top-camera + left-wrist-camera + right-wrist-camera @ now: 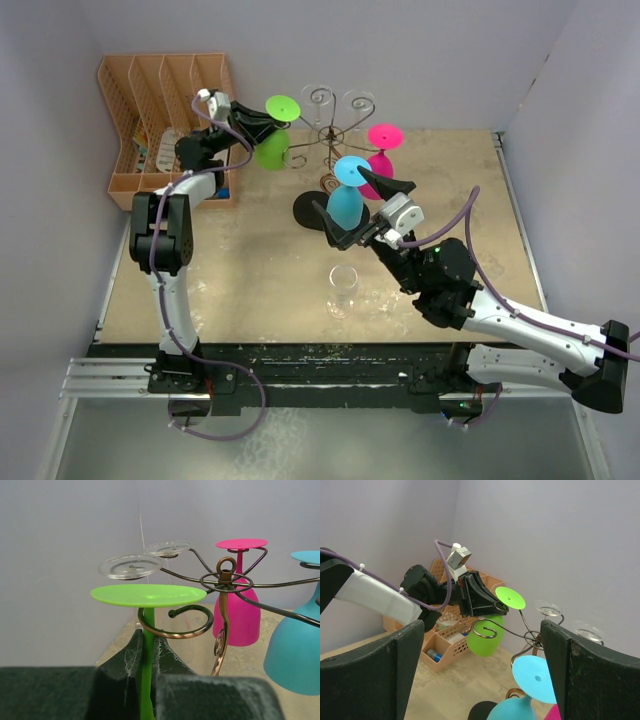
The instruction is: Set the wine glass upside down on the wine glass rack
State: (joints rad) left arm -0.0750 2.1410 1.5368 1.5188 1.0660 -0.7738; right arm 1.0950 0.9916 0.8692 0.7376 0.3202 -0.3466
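My left hand [146, 652] grips the stem of the upturned green wine glass [148, 595] at a scroll of the wine glass rack [226, 577], my right hand [360, 207] gapes wide, and next I'd judge it needs its foot seated on the curl, then release.

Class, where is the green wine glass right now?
Top external view: the green wine glass is upside down at the left side of the wine glass rack, stem clamped in the left gripper, peach organizer further left.

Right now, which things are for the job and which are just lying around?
Job: green glass, held upside down in the left jaws; rack.
Just about: blue glass, pink glass and two clear glasses, already hung; clear glass on the table; organizer.
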